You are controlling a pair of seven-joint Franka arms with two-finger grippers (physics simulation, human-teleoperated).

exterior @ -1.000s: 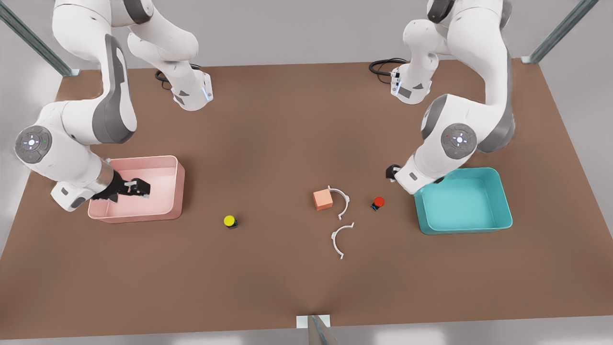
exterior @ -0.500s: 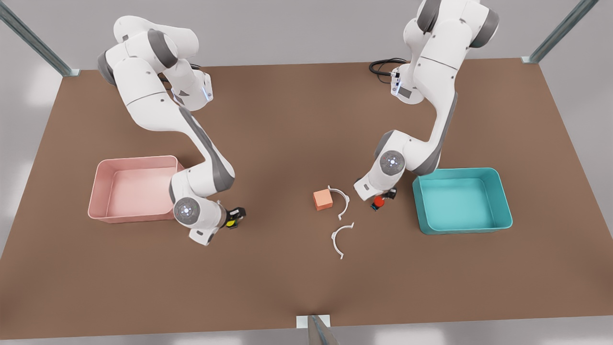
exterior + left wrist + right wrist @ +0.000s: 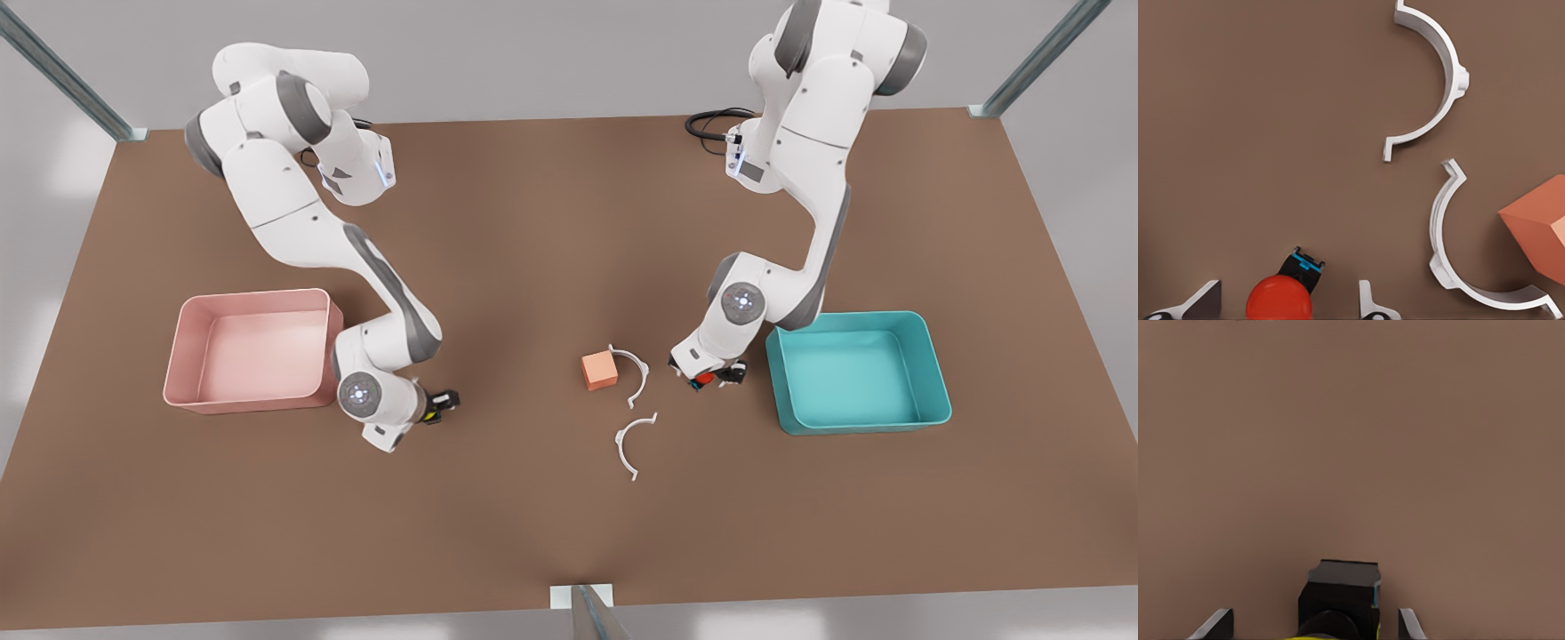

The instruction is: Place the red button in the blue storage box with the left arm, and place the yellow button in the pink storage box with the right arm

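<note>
1. My left claw (image 3: 711, 377), right of centre in the front view, hangs spread around the red button (image 3: 1279, 299) beside the blue storage box (image 3: 935, 378).
2. My right claw (image 3: 437, 404), lower left, straddles the yellow button (image 3: 1338, 613) near the pink storage box (image 3: 331, 356), fingers apart on the worktop (image 3: 533, 240).

You are looking at two glossy white arms with rounded, bulbous links and dark grey bands at the joints; each wrist carries a grey round cap with a small lit mark at its centre. Each base is a white collar with a thin blue light strip and grey markings, and a black cable coils behind it; the left claw (image 3: 711, 377) and right claw (image 3: 437, 406) are black.
</note>
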